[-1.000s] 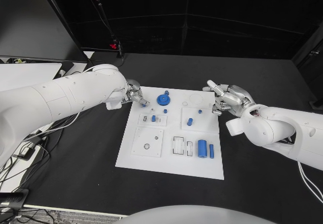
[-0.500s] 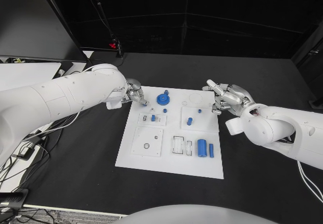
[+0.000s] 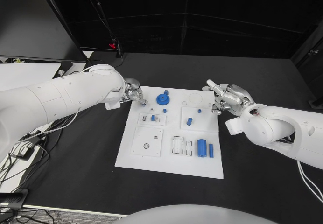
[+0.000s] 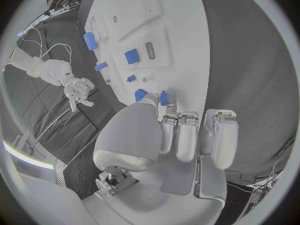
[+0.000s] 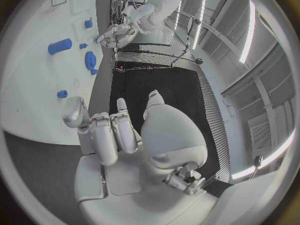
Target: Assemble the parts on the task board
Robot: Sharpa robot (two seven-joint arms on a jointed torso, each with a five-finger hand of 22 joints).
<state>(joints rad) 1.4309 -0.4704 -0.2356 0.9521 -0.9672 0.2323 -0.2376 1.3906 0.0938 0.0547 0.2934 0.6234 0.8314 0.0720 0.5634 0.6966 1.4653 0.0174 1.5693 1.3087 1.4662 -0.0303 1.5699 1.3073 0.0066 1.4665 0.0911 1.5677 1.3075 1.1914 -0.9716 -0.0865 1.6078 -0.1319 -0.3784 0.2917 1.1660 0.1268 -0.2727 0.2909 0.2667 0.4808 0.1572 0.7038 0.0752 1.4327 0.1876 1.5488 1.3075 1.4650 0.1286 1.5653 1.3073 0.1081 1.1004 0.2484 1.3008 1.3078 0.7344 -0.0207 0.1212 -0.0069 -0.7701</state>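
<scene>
The white task board (image 3: 168,161) lies in the middle of the table. On it are a blue gear (image 3: 164,99), small blue pegs (image 3: 199,111), a short blue piece (image 3: 190,122) and a blue cylinder (image 3: 202,148) beside a thin blue pin (image 3: 211,150). My left hand (image 3: 134,95) hovers at the board's far left corner, pinching a small blue part (image 4: 164,97) between thumb and a fingertip. My right hand (image 3: 228,100) hangs at the board's far right edge, fingers apart and holding nothing. In the right wrist view the cylinder (image 5: 60,46) and gear (image 5: 91,61) lie beyond its fingers.
Black table (image 3: 80,154) surrounds the board on all sides. Cables (image 3: 27,140) trail off the table's left edge. A white surface (image 3: 27,70) stands at the far left. Recessed slots (image 3: 179,144) and a square plate with a hole (image 3: 147,141) sit in the board's near half.
My left hand has drifted slightly toward the board's far corner with the small blue part still in it. The right hand has hardly moved.
</scene>
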